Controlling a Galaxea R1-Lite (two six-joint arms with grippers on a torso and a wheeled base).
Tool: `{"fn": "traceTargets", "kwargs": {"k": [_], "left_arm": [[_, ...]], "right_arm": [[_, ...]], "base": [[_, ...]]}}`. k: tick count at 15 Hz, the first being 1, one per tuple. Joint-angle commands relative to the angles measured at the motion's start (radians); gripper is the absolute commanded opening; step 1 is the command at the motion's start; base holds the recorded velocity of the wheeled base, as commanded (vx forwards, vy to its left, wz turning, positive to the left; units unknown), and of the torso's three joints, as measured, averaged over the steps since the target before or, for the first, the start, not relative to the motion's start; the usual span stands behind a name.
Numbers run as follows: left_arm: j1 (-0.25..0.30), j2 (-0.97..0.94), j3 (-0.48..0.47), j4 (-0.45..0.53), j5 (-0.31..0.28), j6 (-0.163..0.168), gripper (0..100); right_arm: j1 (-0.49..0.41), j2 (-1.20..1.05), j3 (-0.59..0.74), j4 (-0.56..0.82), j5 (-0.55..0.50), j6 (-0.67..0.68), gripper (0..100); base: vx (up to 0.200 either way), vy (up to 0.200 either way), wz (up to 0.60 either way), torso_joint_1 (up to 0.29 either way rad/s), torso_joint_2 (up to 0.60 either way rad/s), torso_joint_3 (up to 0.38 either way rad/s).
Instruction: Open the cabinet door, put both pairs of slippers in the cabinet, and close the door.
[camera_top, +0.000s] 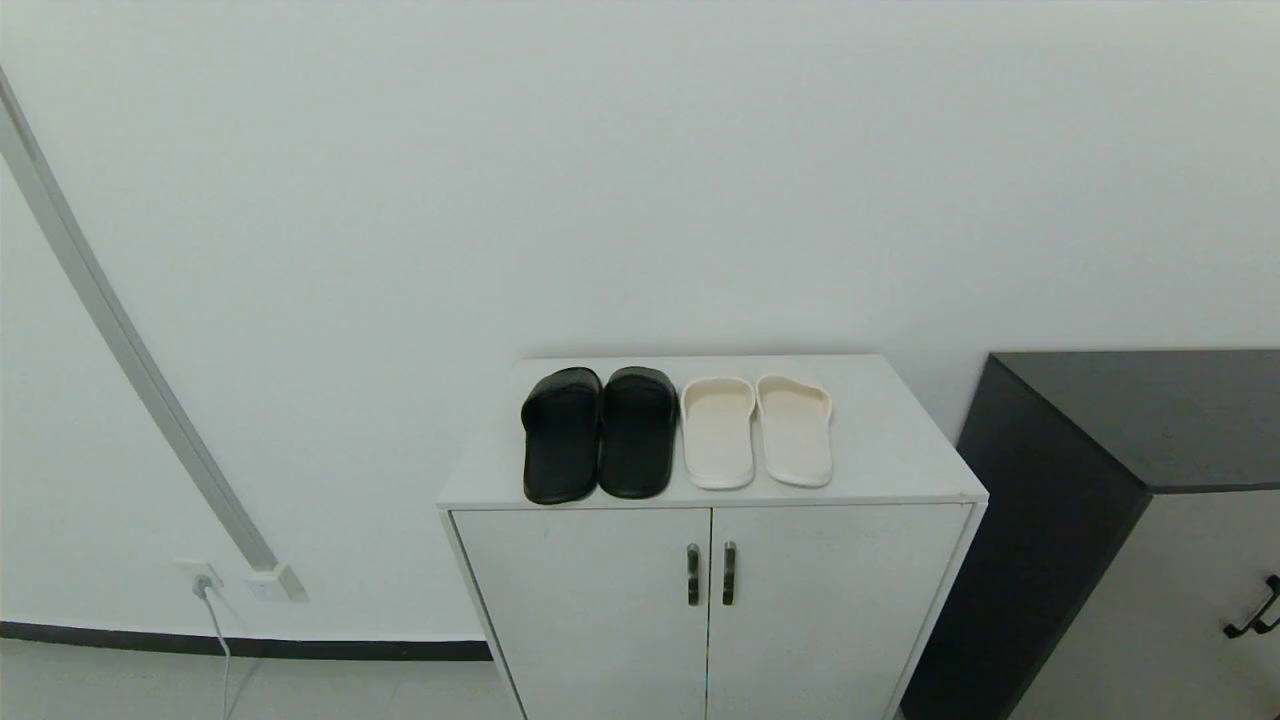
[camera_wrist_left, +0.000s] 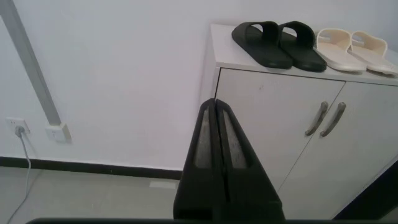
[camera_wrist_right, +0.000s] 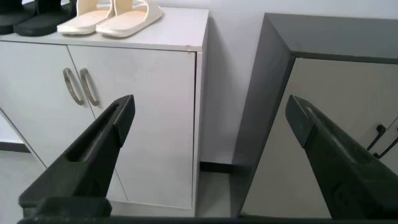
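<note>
Doors shut, white two-door cabinet is carrying black foam slide slippers and cream foam slide slippers side by side on top; left gripper is holding fingers pressed together, right gripper is holding them spread wide.

A dark grey cabinet stands against the plain white wall on the right. Its paler grey front carries a black bar handle. Over on the left, a grey cable duct runs slantwise down the wall to a small white box. Just beside that sits a white wall socket, with a white cable hanging from it past the black skirting strip onto the grey floor.
</note>
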Motion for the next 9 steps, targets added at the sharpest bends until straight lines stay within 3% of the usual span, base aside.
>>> {"fn": "traceTargets", "kwargs": {"k": [1, 3, 7, 9], "left_arm": [[0.000, 0.001, -0.001, 0.001, -0.013, 0.002, 0], [0.000, 0.001, 0.000, 0.001, -0.025, 0.022, 0], [0.000, 0.001, 0.000, 0.001, -0.025, 0.020, 0], [0.000, 0.001, 0.000, 0.001, -0.025, 0.020, 0]], "right_arm": [[0.000, 0.002, 0.000, 0.001, 0.002, 0.001, 100], [0.000, 0.002, 0.000, 0.000, 0.001, 0.002, 100], [0.000, 0.000, 0.000, -0.008, -0.022, 0.004, 100], [0.006, 0.053, -0.141, -0.017, -0.036, 0.096, 100]], "base": [[0.000, 0.000, 0.00, 0.000, 0.00, 0.000], [0.000, 0.000, 0.00, 0.000, 0.00, 0.000], [0.000, 0.000, 0.00, 0.000, 0.00, 0.000], [0.000, 0.000, 0.00, 0.000, 0.00, 0.000]]}}
